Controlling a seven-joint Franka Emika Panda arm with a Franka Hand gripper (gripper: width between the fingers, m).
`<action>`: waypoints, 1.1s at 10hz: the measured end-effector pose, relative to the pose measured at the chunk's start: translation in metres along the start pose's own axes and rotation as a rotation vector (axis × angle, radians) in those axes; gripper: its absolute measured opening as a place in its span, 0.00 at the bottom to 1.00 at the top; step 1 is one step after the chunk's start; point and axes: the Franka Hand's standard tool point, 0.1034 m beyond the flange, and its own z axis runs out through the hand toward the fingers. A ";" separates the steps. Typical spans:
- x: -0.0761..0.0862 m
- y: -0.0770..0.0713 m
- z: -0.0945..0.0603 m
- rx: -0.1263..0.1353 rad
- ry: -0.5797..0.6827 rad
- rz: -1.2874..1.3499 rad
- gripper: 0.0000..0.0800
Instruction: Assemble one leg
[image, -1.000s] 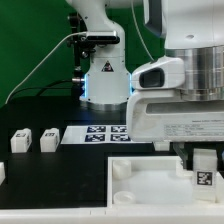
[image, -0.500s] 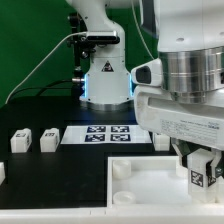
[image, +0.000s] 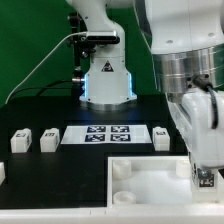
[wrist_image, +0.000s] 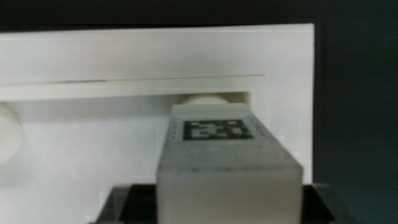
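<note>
My gripper is shut on a leg, a small white post with a black-and-white tag. It holds the leg over the near right corner of the large white square panel. In the wrist view the leg sits between the dark fingers of the gripper, tag facing the camera. Its far end points at a round corner socket on the panel. I cannot tell whether the leg touches the socket.
Two loose legs stand on the black table at the exterior view's left, and another stands right of the marker board. A white part shows at the left edge. The robot base stands behind.
The wrist has turned and the gripper has barely moved with the leg, still over the panel's right corner.
</note>
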 end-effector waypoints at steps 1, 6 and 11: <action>0.000 0.000 0.000 0.000 -0.001 -0.054 0.44; -0.020 0.004 0.007 -0.012 0.019 -0.776 0.80; -0.010 0.001 0.006 -0.034 0.044 -1.330 0.81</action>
